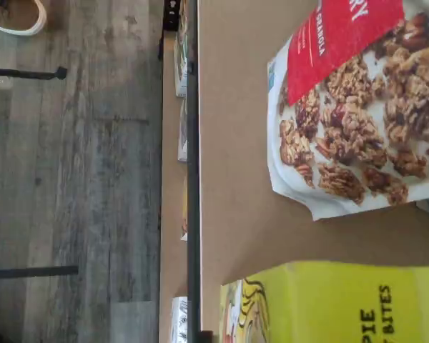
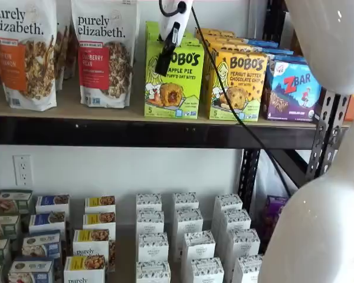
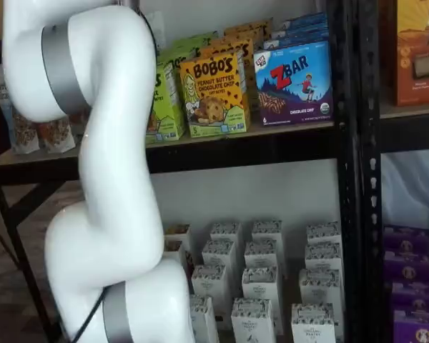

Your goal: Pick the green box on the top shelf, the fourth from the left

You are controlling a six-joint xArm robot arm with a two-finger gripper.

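The green box (image 2: 176, 88) stands upright on the top shelf (image 2: 106, 113), lime-green with "BOBO'S APPLE PIE" on its front. In a shelf view my gripper (image 2: 164, 63) hangs from above at the box's upper front, and only one black finger (image 2: 167, 54) shows against the carton. Whether the fingers are closed on the box cannot be told. The wrist view has the box's yellow-green face (image 1: 329, 304) close by on the tan shelf board (image 1: 236, 214). In a shelf view the green box (image 3: 168, 100) is half hidden behind my white arm (image 3: 100, 179).
Granola bags (image 2: 106, 53) stand left of the green box; one shows at the upper right of the wrist view (image 1: 357, 107). A yellow-orange Bobo's box (image 2: 236, 82) and a blue ZBar box (image 2: 295, 88) stand to its right. A black cable (image 2: 224, 88) crosses them. White cartons (image 2: 183, 236) fill the lower level.
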